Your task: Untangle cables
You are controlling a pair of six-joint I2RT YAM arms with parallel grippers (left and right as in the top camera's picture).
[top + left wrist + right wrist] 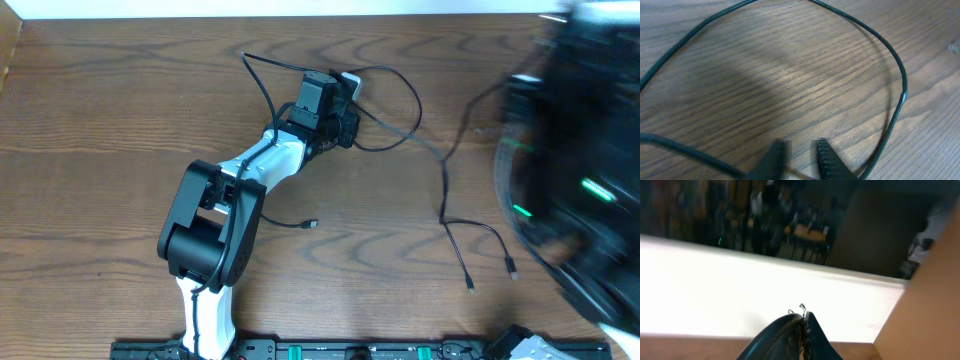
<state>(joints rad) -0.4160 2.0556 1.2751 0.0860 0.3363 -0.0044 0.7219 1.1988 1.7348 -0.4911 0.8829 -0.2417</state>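
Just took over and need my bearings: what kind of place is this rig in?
Probably a robotics lab bench: a wooden table, a white robot arm, loose black cables, and a dim furnished room beyond.

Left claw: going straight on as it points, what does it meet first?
Ahead of the left claw lies bare table inside the black cable loop; likely wood first, depth unclear.

Thin dark cable loops wide over wood table, L fingers slightly apart betw its two runs
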